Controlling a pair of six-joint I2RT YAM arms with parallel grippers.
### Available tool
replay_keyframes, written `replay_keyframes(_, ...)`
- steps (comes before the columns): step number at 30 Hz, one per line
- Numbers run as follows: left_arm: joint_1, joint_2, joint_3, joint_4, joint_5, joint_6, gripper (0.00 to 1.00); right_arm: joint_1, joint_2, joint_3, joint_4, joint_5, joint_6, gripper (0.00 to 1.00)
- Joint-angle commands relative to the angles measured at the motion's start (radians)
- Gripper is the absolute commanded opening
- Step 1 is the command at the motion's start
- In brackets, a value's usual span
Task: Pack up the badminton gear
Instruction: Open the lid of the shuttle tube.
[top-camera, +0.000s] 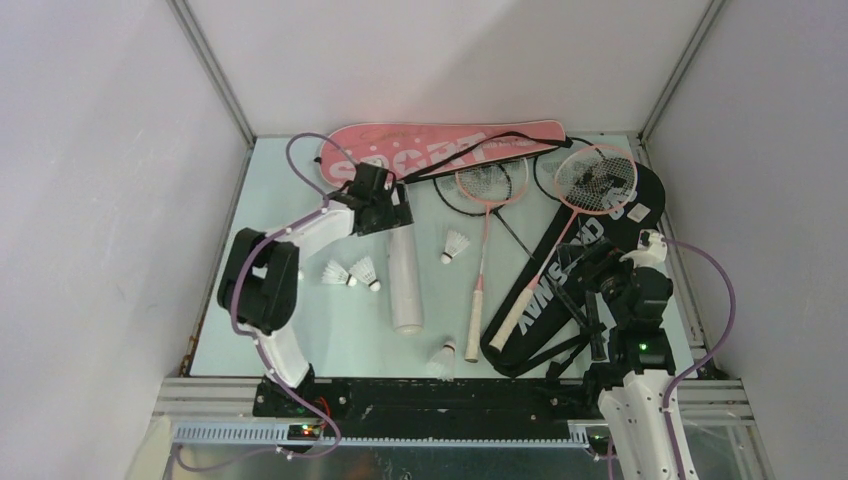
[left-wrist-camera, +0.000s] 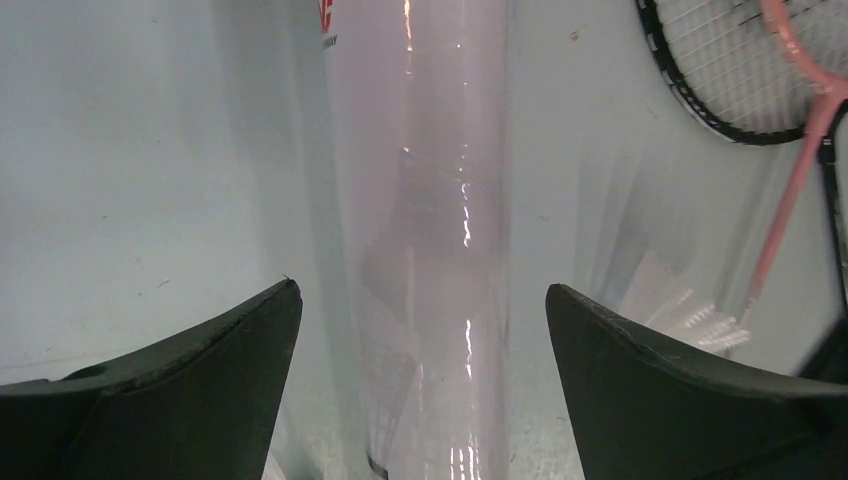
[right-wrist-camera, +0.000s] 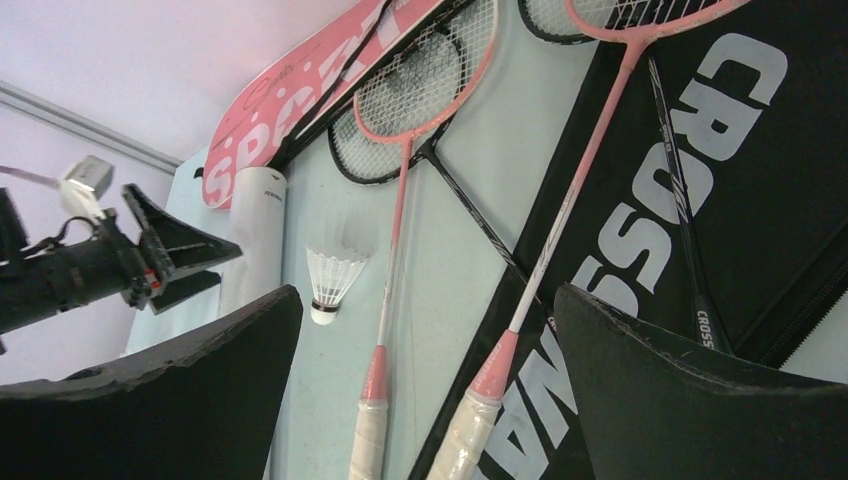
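shuttlecock pair (top-camera: 335, 272) on table, left of tube. my left gripper (left-wrist-camera: 422, 300): jaws spread wide, straddling translucent tube (top-camera: 405, 285), not touching it. pink sport bag (top-camera: 440, 150) at back. pink racket (top-camera: 485, 190) at centre. second pink racket (top-camera: 595, 178) lies on black crossway bag (top-camera: 560, 285). my right gripper (right-wrist-camera: 428, 300): released, empty, above that bag.

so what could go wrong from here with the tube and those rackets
1. The tube is smooth and round; the open left gripper straddles it, so closing off-centre may roll it into the two shuttlecocks beside it.
2. The right gripper is open above a pink racket lying across the black bag; lifting one may drag the other.
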Motion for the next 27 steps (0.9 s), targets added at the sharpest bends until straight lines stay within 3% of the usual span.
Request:
replay_keyframes(1, -0.019, 0.075, 0.091, -0.038, 0.011, 0.036, 0.98, -0.004, -0.026, 0.000, 0.016, 0.011, 0.011, 1.00)
replay_keyframes(9, -0.106, 0.144, 0.146, -0.190, -0.164, 0.041, 0.98, -0.004, -0.024, 0.000, 0.015, 0.012, 0.014, 1.00)
replay_keyframes(17, -0.152, 0.177, 0.136, -0.216, -0.204, 0.017, 0.99, -0.004, -0.018, -0.001, 0.007, 0.001, 0.018, 1.00)
replay_keyframes(27, -0.182, 0.208, 0.134, -0.260, -0.261, -0.002, 0.67, -0.004, -0.012, -0.001, 0.007, -0.056, 0.023, 1.00)
